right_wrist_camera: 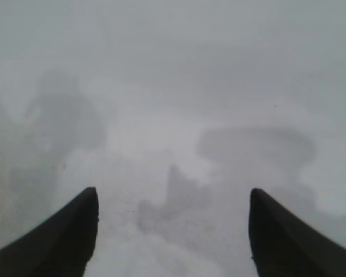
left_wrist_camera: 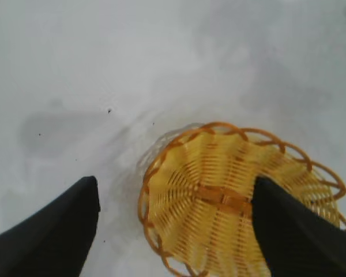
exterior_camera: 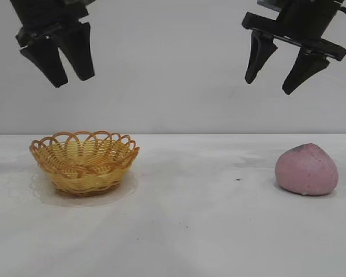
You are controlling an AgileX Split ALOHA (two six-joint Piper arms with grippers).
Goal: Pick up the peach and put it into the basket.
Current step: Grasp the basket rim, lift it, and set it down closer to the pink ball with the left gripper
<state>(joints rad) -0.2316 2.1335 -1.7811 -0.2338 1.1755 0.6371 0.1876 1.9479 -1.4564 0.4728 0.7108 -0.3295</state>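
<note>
While both arms hang high above the table (exterior_camera: 179, 231), one peach (exterior_camera: 307, 169) rests at the right and one basket (exterior_camera: 84, 162) at the left, well apart. Left gripper (exterior_camera: 69, 72) and right gripper (exterior_camera: 271, 83) each have fingers spread, gripping nothing.

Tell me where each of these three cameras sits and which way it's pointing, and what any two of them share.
Exterior view: level with the table, facing both arms; basket at left, peach at right, left pincer and right pincer hanging open above.
Left wrist view: on the left arm, looking down at the basket between that pincer's two dark fingers.
Right wrist view: on the right arm, looking down at bare table; its fingers show, no peach.
Shared: the basket appears in the exterior and left wrist views.
</note>
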